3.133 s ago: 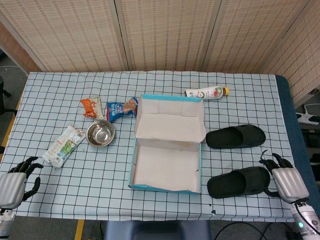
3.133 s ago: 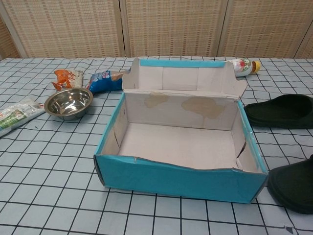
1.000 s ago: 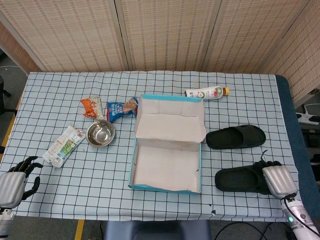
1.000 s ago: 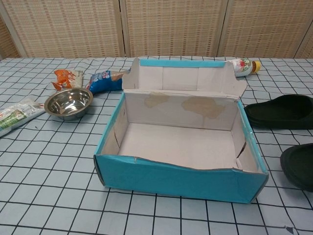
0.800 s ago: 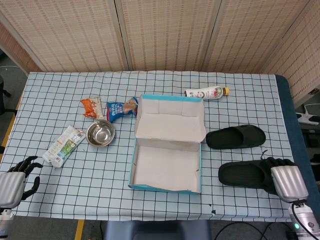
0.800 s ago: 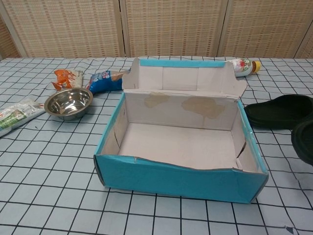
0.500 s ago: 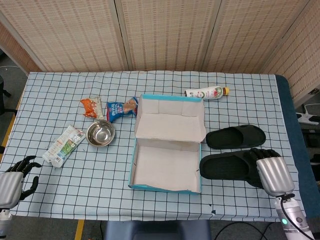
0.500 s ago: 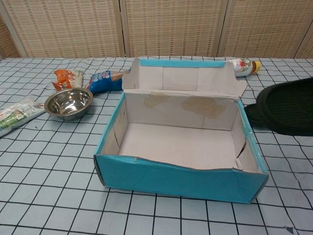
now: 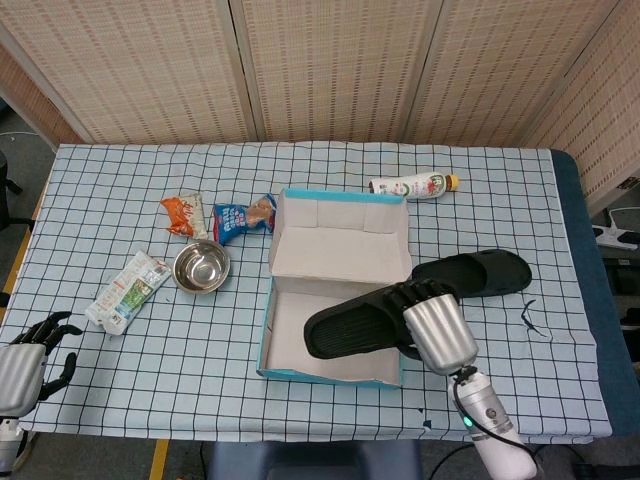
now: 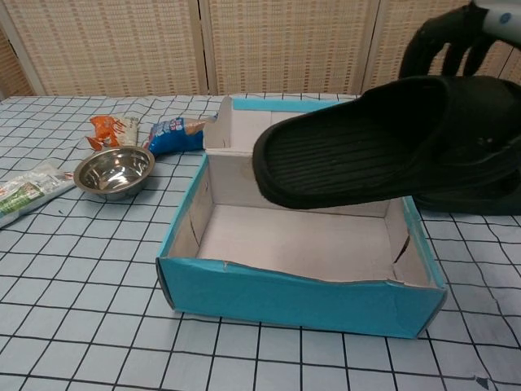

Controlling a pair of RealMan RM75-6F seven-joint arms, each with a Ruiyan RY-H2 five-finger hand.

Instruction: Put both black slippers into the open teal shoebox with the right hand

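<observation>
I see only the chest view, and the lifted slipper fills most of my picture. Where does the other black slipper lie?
Observer: The second slipper lies flat on the table, to the right of the shoebox, beside its raised lid.
Operator: Is the held slipper above the opening?
Observer: Yes. In the head view the held slipper hangs over the right part of the opening, with its free end pointing left. The right hand grips its other end, above the box's right wall.
Operator: And the left hand?
Observer: The left hand is at the table's near left corner. It holds nothing and its fingers are apart.
</observation>
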